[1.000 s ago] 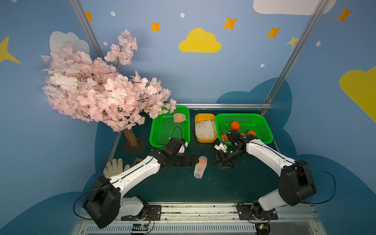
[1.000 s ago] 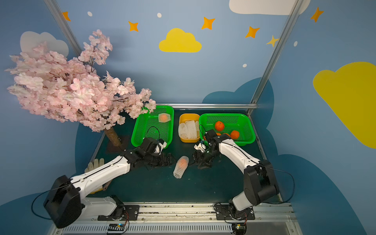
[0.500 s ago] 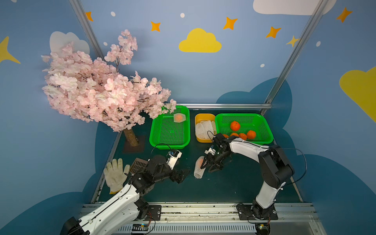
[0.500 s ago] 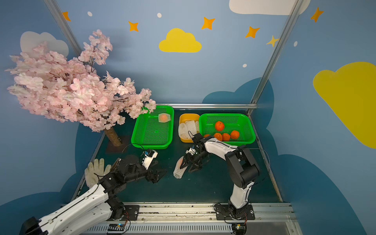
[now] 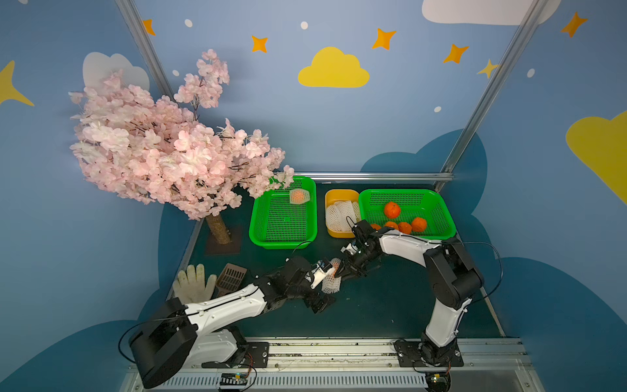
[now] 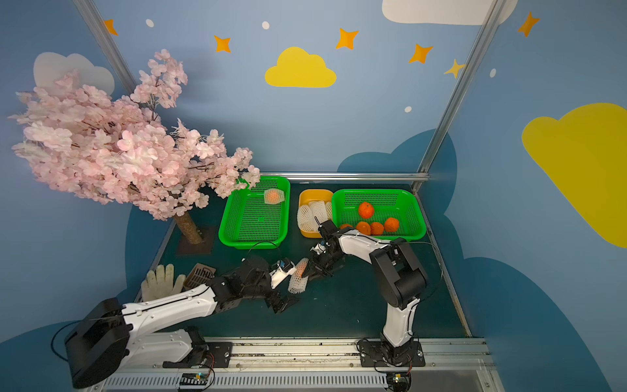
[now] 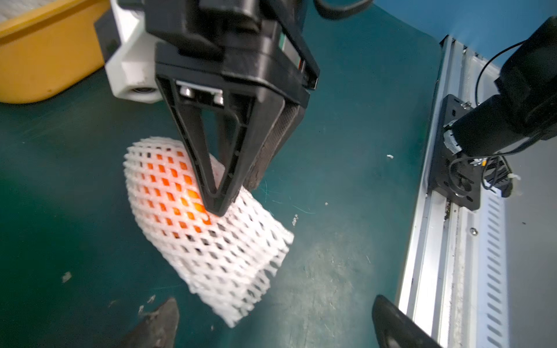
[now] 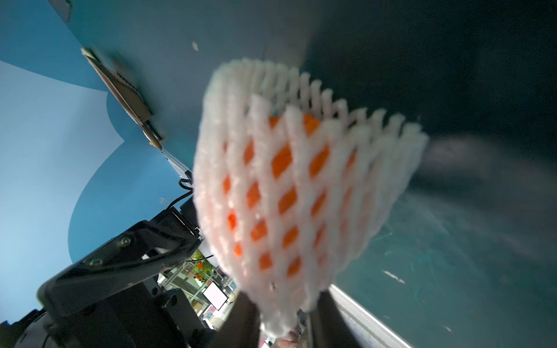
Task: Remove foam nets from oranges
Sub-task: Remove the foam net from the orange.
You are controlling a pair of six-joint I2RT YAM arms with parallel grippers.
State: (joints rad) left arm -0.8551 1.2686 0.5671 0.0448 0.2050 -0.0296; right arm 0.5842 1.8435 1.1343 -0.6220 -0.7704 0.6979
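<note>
- Pinching one end of a white foam net (image 5: 329, 284) in both top views, the right gripper (image 5: 339, 271) sits over the middle of the dark green table (image 5: 390, 305). An orange (image 5: 335, 270) shows through the mesh beside its fingers. The net's free end points toward the left gripper (image 5: 320, 301), which lies just beside it with jaws spread and nothing between them.
- Also in a top view, the yellow tub (image 6: 315, 194) at the back holds loose nets (image 6: 312, 213). The right green basket (image 6: 373, 192) holds bare oranges (image 6: 366, 210). The left green basket (image 6: 251, 245) holds one netted orange (image 6: 273, 196) in a far corner. A white glove (image 6: 161, 283) lies near the table's left edge.
- Left wrist view: the right gripper (image 7: 224, 206) has both fingers drawn together onto the foam net (image 7: 217, 253), right where the orange (image 7: 171, 183) bulges. The rest of the sleeve trails empty and flattened. It may be clear of the table, though the blur makes that hard to judge. The left fingertips (image 7: 159, 322) stand wide apart at the frame's edge, gripping nothing.
- Right wrist view: the blurred foam net (image 8: 301, 180) fills the picture, with the orange (image 8: 283, 162) behind its holes. Its narrow end runs in between the fingers of the right gripper (image 8: 283, 325).
</note>
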